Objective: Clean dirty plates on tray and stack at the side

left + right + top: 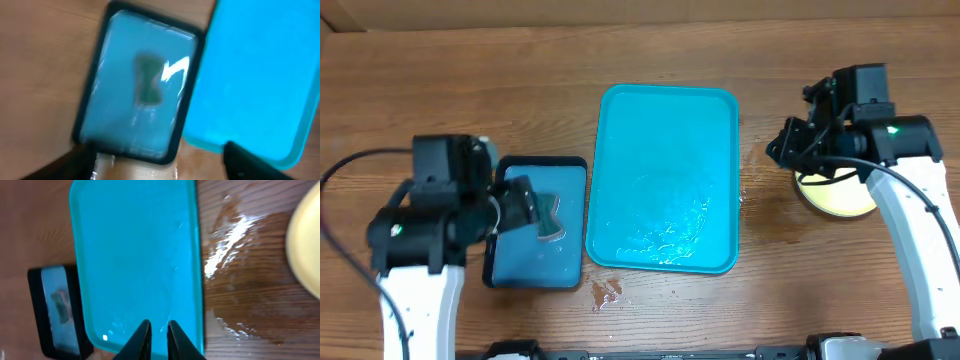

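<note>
The turquoise tray (667,100) lies mid-table with only a film of water on it; it also shows in the left wrist view (260,65) and the right wrist view (135,245). A pale yellow-green plate (842,197) sits on the bare wood right of the tray, partly hidden under my right arm; its edge shows in the right wrist view (306,245). I cannot tell whether other plates lie under it, and no blue plate shows. My right gripper (159,341) is shut and empty, raised over the tray's edge. My left gripper (155,162) is open and empty above the small tray.
A small dark-rimmed blue tray (535,265) lies left of the turquoise tray with a green sponge (549,215) on it, also in the left wrist view (148,82). The wood is wet between tray and plate (230,235), and a puddle (608,291) lies near the front.
</note>
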Tool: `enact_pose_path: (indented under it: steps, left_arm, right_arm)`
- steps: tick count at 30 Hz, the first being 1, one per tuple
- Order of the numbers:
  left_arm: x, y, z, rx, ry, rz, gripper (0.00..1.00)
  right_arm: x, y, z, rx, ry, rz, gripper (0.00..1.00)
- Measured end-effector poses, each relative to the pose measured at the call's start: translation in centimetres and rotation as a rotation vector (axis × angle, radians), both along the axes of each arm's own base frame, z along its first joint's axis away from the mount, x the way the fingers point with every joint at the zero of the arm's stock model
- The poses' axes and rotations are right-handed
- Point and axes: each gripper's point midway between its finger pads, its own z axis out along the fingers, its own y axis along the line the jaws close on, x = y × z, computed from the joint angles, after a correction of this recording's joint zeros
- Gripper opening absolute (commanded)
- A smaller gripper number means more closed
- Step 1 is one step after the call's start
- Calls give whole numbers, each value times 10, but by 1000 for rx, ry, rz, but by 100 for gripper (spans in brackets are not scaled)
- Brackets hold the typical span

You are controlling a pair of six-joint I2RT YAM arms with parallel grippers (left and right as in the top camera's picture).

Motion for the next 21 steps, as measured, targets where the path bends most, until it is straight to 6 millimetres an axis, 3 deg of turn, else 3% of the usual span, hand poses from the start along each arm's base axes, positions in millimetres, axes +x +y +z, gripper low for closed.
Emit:
enact_pose_path:
  steps: [2,4,5,6,11,16,19,21]
  left_arm:
    - [15,-4,-12,-16,4,-33,52]
    - [23,-7,-23,-29,40,-51,54]
    - [26,-8,-30,-35,63,-55,50]
    - [29,-8,-36,-39,85,-54,40]
    - [45,-8,-60,-40,145,-67,13]
    - [43,-10,-66,-51,168,-78,4]
    - [37,-11,-66,-59,191,-81,4]
    - [31,-12,-64,-62,200,-82,4]
  right_arm:
    - [-3,11,0,3,0,34,10]
    - [-6,21,0,6,0,63,10]
    - [-8,26,1,6,-2,79,10]
    - [-9,30,0,5,-2,97,10]
    - [-17,53,0,1,-11,178,11]
    - [-22,67,-6,-8,2,230,16]
    - [-23,71,-10,-14,14,244,18]
    - [-23,72,-11,-14,19,242,32]
